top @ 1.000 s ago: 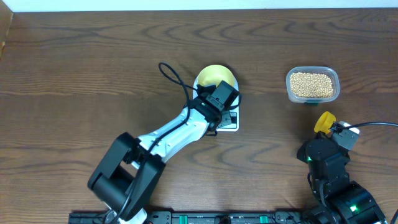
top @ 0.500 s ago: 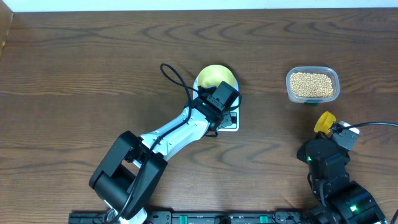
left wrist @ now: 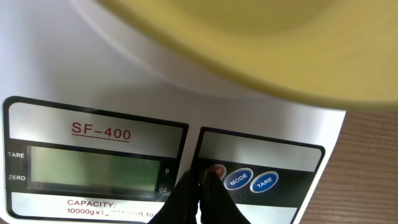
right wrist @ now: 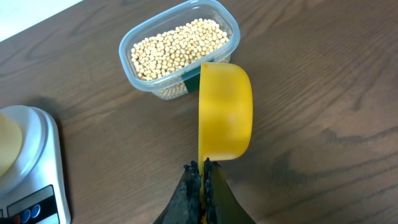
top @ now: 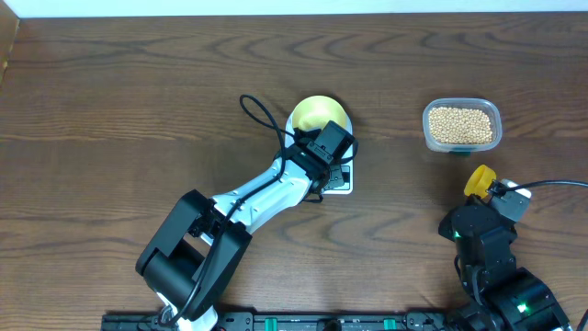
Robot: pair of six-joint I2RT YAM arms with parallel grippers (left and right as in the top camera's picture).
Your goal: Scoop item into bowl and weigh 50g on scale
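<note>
The pale-yellow bowl (top: 318, 114) stands on the white scale (top: 342, 183), seen close in the left wrist view (left wrist: 261, 37). My left gripper (left wrist: 202, 177) is shut, its tips on the scale's (left wrist: 93, 74) red button beside the blank display. The beans (top: 460, 125) fill a clear tub, also in the right wrist view (right wrist: 177, 46). My right gripper (right wrist: 203, 167) is shut on the handle of a bright yellow scoop (right wrist: 225, 112), which is held on its side just in front of the tub; it also shows overhead (top: 479, 179).
The clear plastic tub (right wrist: 230, 25) stands at the right of the wooden table. The scale's corner shows at the left of the right wrist view (right wrist: 31, 186). A black cable (top: 262, 118) loops over the left arm.
The left arm's elbow has shifted slightly; the gripper stays at the scale's front. The right arm has not moved.
</note>
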